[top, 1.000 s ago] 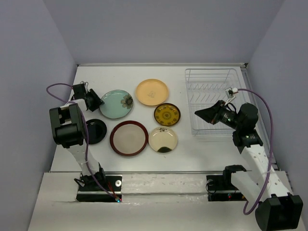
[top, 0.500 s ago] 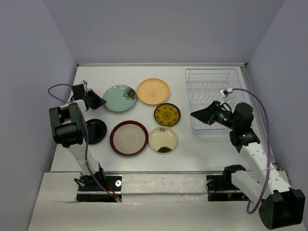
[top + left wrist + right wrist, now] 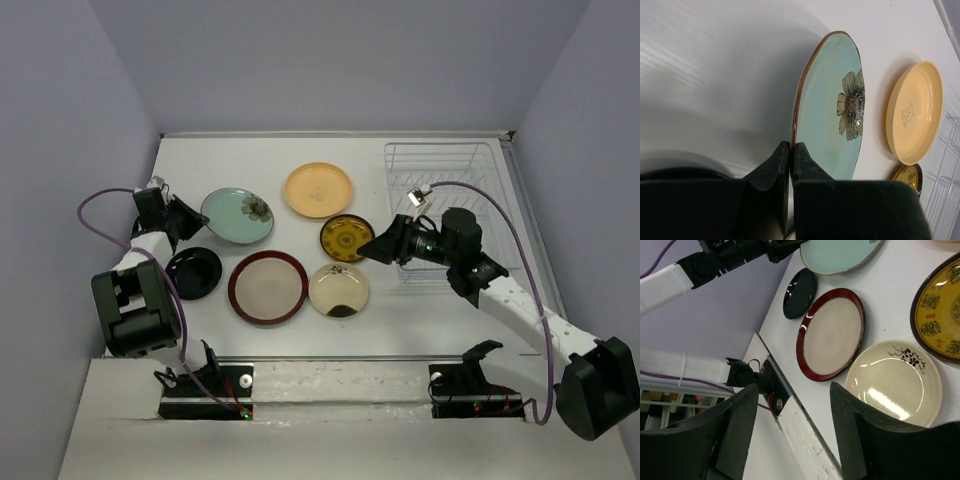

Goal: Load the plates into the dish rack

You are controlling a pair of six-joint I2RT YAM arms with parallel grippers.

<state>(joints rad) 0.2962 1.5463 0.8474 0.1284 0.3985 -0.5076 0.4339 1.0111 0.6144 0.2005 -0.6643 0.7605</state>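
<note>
My left gripper is shut on the left rim of the pale green flower plate; the left wrist view shows both fingers pinching the plate at its brown edge. The orange-yellow plate, the brown-and-gold plate, the red-rimmed plate and the cream plate with a dark spot lie flat on the table. My right gripper hangs open and holds nothing, just right of the brown-and-gold plate. The dish rack stands at the back right with no plate in it.
A small black dish lies near the left arm, left of the red-rimmed plate. The right wrist view looks down on the red-rimmed plate, the cream plate and the table's near edge. Walls close in the table.
My left gripper has shut on the green plate's rim and drawn it slightly left. The right arm has swung left from the rack toward the plates, and its jaws have opened.
</note>
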